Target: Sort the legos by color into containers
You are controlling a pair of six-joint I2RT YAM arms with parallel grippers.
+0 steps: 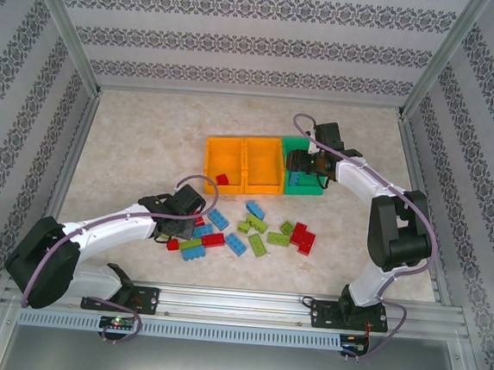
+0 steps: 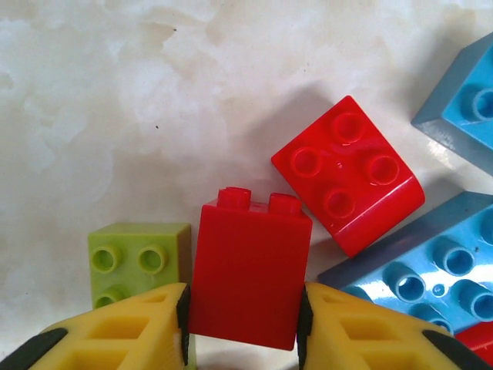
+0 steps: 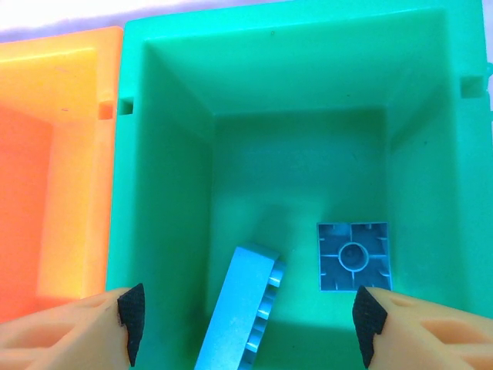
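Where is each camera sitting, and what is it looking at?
Top external: above and behind the arms, looking down at the table; both arms show, bases nearest.
Left wrist: on the left arm, looking down close at the table; the left tool pinches a red lego.
Right wrist: on the right arm, looking down into the green container holding two blue legos; the right tool stands open.
Shared: top and right wrist views both show the green container and an orange container.

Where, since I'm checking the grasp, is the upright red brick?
Left wrist view, bottom centre: upright red brick clamped in the left pincer, green brick at left, tilted red brick upper right.
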